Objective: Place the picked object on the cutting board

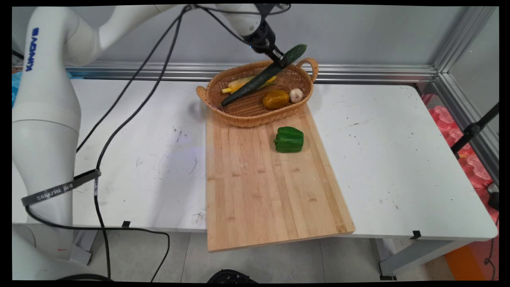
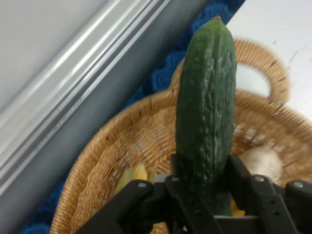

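- Clearly, the cucumber is clamped between the two fingers of the black end effector, gripped nearer its upper end than its middle.
- It hangs tilted, its upper tip reaching past the basket's far rim and its lower tip down inside the wicker basket, close to the near left wall; whether that tip touches the weave is not clear.
- In the hand view the cucumber rises upright from between the fingers, with the basket's looped handle behind it.
- Inside the basket lie a corn cob under the cucumber, a yellow-brown pepper and a garlic bulb just beside it.
- The basket sits on the far end of a wooden cutting board on the white desk.
- A green bell pepper lies on the board, near the basket's front.
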Robot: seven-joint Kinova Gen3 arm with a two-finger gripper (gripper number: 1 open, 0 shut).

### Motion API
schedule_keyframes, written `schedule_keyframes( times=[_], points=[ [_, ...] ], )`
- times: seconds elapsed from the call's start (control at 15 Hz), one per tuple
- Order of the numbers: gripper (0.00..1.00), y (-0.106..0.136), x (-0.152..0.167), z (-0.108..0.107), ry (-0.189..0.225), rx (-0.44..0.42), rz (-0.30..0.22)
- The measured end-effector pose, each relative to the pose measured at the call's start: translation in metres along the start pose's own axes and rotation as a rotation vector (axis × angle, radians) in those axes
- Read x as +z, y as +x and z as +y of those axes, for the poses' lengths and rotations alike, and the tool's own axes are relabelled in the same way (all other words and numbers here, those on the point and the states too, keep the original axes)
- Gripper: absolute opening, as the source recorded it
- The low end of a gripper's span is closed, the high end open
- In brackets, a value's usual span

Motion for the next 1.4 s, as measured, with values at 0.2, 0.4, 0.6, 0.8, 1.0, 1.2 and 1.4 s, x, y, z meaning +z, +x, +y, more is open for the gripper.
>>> schedule_keyframes(
  times=[0.2, 0.4, 0.6, 0.8, 1.0, 1.2, 1.4],
  points=[
    [0.0, 0.011, -0.018, 0.006, -0.011, 0.016, 0.011],
    [0.0, 0.025, -0.04, 0.016, -0.037, 0.042, 0.029],
    [0.0, 0.036, -0.058, 0.029, -0.071, 0.078, 0.043],
    [0.0, 0.045, -0.08, 0.05, -0.135, 0.161, 0.048],
    [0.0, 0.043, -0.098, 0.069, -0.196, 0.242, 0.034],
    [0.0, 0.035, -0.117, 0.094, -0.271, 0.337, 0.009],
    [0.0, 0.022, -0.132, 0.114, -0.329, 0.402, -0.02]
  ],
)
